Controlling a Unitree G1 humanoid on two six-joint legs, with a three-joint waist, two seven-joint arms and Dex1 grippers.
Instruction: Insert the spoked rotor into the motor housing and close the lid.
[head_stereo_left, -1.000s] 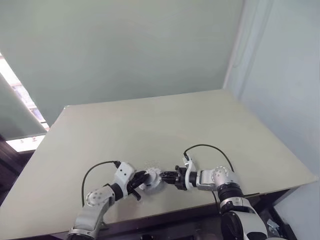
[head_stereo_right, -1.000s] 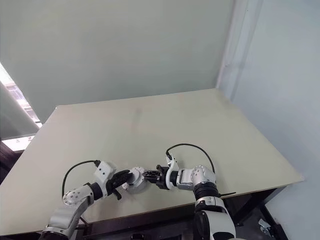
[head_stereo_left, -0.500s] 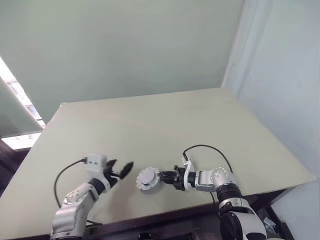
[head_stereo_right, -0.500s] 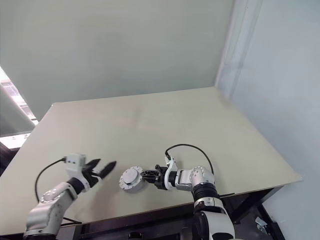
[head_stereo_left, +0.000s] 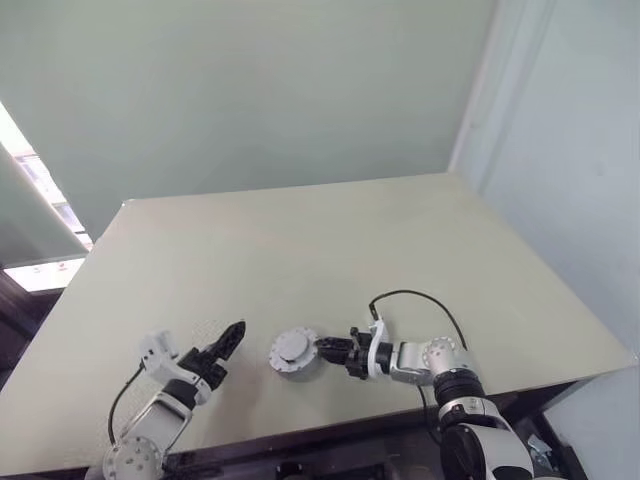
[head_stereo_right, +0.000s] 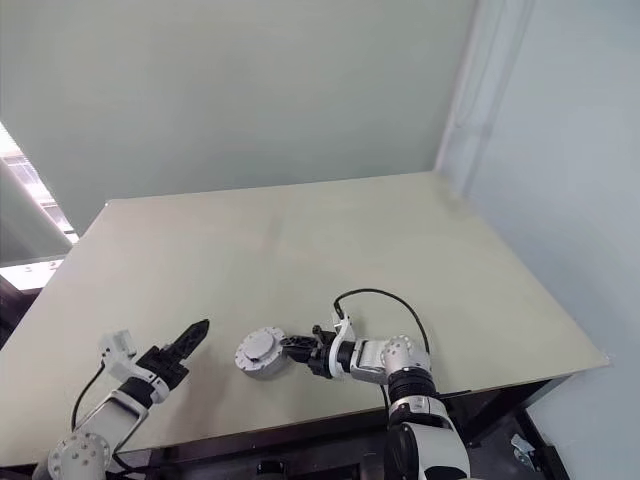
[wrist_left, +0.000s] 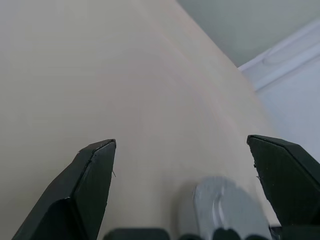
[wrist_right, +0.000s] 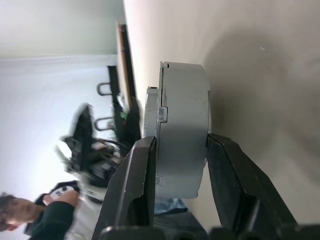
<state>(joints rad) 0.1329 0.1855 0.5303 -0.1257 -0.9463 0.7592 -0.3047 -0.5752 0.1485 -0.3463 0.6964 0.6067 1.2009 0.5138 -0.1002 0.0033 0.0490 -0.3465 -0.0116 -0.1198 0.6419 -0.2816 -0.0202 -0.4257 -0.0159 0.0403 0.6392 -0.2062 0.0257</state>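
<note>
We see a broad pale table set against a plain wall, with a lighter corner of the room at the right; most of its top is bare. Near its front edge is the motor housing, a small round grey body held just above the table; the lid sits closed on top of it, showing as a pale disc with a raised middle (the spoked rotor we cannot make out, so we cannot tell where it is).

The right arm reaches in low from the right side, a black cable looping over its wrist; the right gripper points toward the robot's left and is clamped on the motor housing. In the right wrist view the two black fingers press on the flat faces of the grey body, one on the lid side and one on the underside, with a seam between lid and housing visible along the rim.

The left arm sits to the left of the housing, well apart from it; the left gripper points forward over the bare table with its jaws spread wide and nothing between them. In the left wrist view its two black fingertips stand far apart, and the grey housing shows low between them, untouched.

A person in a dark sleeve shows beyond the table edge in the right wrist view.
</note>
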